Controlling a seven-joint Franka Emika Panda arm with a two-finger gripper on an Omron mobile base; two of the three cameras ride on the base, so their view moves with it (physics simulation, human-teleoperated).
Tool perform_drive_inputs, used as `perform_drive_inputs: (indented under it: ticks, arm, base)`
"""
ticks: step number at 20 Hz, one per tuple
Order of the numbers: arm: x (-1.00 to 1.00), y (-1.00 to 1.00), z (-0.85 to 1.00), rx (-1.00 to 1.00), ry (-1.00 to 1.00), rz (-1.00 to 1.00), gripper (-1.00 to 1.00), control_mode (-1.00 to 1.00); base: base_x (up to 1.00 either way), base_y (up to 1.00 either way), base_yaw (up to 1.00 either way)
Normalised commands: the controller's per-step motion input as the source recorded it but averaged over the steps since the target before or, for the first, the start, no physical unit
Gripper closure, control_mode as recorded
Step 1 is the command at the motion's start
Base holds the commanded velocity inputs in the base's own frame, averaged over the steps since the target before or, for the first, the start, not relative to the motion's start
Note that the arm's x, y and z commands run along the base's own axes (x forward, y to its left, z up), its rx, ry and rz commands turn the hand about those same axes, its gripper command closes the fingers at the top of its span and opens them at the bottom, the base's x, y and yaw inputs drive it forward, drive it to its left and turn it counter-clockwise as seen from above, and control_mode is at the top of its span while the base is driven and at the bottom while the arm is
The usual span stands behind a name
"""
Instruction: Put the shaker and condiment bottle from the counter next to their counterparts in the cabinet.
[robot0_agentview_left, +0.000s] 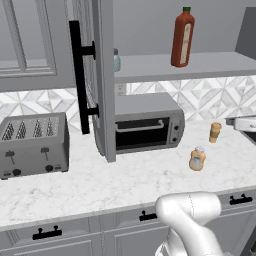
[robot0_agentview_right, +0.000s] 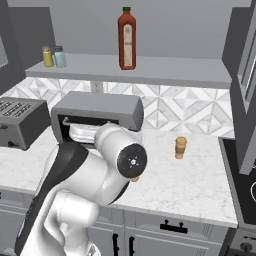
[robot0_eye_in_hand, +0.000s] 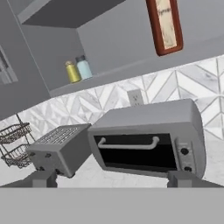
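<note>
My gripper (robot0_eye_in_hand: 111, 177) stood fully open and held nothing, facing the toaster oven (robot0_eye_in_hand: 148, 138). The condiment bottle (robot0_agentview_left: 197, 159) stood upright on the counter (robot0_agentview_left: 115, 182), its long axis vertical, cap up, in front of the oven's right end; I judged it lay below the hand, toward its right.

Glossy white arm (robot0_agentview_right: 80, 185), dark joints

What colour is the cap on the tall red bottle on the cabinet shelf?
Green, clearest in the left base view atop the tall red bottle.
</note>
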Motion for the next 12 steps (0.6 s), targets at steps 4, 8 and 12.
perform_drive_inputs:
  ticks: [4,8,12]
  arm:
    - [0.00,-0.05,-0.58,-0.01,0.05,0.10,-1.00,-1.00]
    - [0.00,-0.07,-0.75,-0.02,-0.01,0.13,-1.00,-1.00]
    - [-0.02,-0.23,-0.60,0.00,-0.08,0.09,-1.00,-1.00]
  base:
    - [0.00,0.00,0.00]
    - [0.00,0.00,0.00]
    - [0.00,0.00,0.00]
